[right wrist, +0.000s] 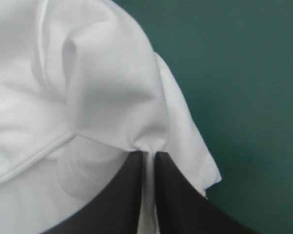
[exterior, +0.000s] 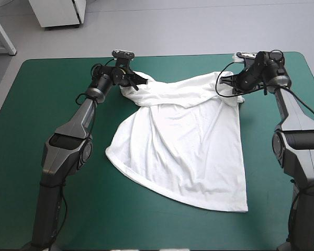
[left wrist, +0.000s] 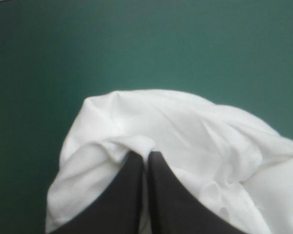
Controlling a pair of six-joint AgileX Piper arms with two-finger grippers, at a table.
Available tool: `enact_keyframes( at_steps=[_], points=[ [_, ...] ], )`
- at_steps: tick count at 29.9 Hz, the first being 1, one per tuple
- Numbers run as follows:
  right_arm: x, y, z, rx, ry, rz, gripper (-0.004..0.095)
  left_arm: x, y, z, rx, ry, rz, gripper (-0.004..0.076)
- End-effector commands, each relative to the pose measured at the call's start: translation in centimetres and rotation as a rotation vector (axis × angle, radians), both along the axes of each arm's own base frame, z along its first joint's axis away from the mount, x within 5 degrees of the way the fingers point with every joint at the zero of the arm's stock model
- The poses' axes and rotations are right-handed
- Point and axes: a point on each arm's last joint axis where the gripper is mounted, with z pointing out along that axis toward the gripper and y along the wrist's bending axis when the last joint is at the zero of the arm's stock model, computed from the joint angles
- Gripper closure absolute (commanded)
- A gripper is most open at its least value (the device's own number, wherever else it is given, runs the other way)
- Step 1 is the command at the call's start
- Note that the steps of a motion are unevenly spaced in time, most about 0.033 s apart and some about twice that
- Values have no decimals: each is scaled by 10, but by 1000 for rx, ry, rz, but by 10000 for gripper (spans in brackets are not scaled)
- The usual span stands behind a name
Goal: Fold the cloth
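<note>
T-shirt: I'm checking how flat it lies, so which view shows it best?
The high view: the whole T-shirt shows, spread but wrinkled, its far edge held by the left gripper and right gripper. Each wrist view shows only a bunched fold in its gripper.

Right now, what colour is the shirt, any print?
The shirt is plain white, no print showing; high view shows it best.

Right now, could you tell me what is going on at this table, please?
Two robot arms are working on a white T-shirt on the teal-green table. The left gripper and the right gripper are each shut on a far corner of it, near the table's far edge. The rest lies spread, wrinkled, toward the near edge.
</note>
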Motion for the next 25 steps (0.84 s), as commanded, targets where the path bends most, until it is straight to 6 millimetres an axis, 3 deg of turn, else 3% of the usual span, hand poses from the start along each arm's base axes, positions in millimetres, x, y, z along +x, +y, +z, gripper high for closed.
enact_keyframes(
  at_steps=[1,3,5,7,8,13,19,25],
  points=[
    [-8,-3,55,15,-145,7,587,-6,2,65,-69,-181,14,578],
    [-9,-5,61,18,-145,3,458,-9,4,73,-70,-187,13,441],
    [-11,-9,70,14,-149,1,390,-14,6,84,-61,-182,11,302],
    [-13,-13,80,14,-156,-7,380,-20,10,99,-52,-170,9,198],
    [-15,-17,86,14,-162,-15,380,-24,11,107,-49,-163,4,183],
    [-26,-22,121,41,-223,-15,403,-45,20,149,34,-174,-20,215],
    [-56,-16,168,82,-325,34,456,-82,29,187,89,-76,-67,279],
    [-111,-7,202,139,-348,89,469,-127,42,236,79,-81,-72,306]
  ],
)
